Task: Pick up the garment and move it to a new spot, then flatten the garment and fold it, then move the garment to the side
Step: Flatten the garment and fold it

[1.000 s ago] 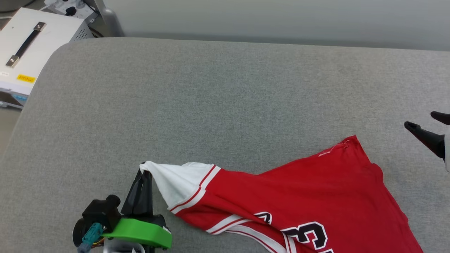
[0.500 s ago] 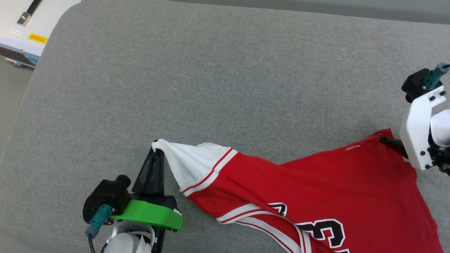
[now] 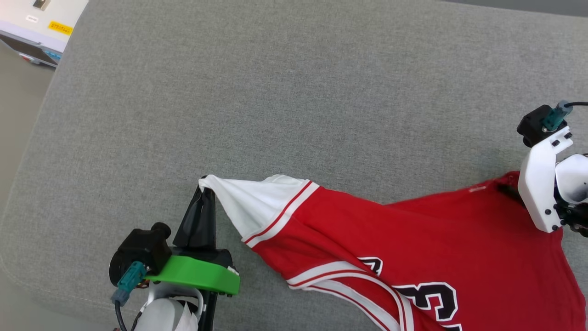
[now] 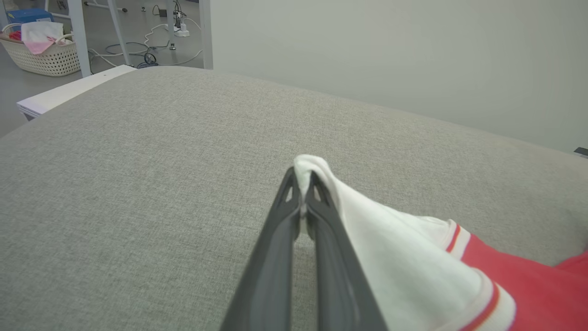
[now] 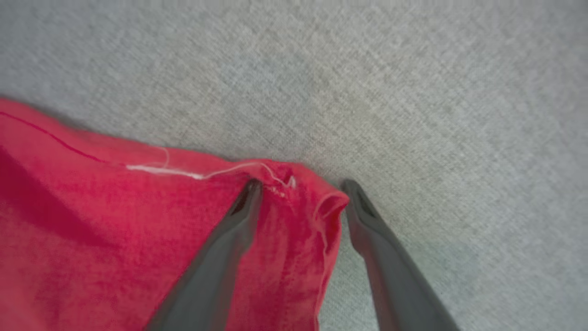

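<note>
The garment (image 3: 413, 248) is a red jersey with a white sleeve (image 3: 250, 202) and black numerals, lying on the grey cushion at the lower right of the head view. My left gripper (image 3: 205, 189) is shut on the sleeve's tip (image 4: 308, 166), holding it slightly raised. My right gripper (image 5: 301, 186) is open, pointing down at the garment's far red hem corner (image 5: 294, 202). One finger rests on the cloth and the other on the cushion just past the corner. In the head view its white mount (image 3: 542, 184) covers most of the fingers.
The grey cushioned surface (image 3: 294, 92) stretches far beyond the garment, with a rounded edge at the left. A white box (image 3: 41, 18) stands off its far left corner. The left wrist view shows a wicker basket (image 4: 43, 57) and floor cables beyond the cushion.
The head camera has tilted down. My right gripper came in from the right edge and settled over the red hem corner, jaws narrowing a little. The left gripper kept its hold on the sleeve.
</note>
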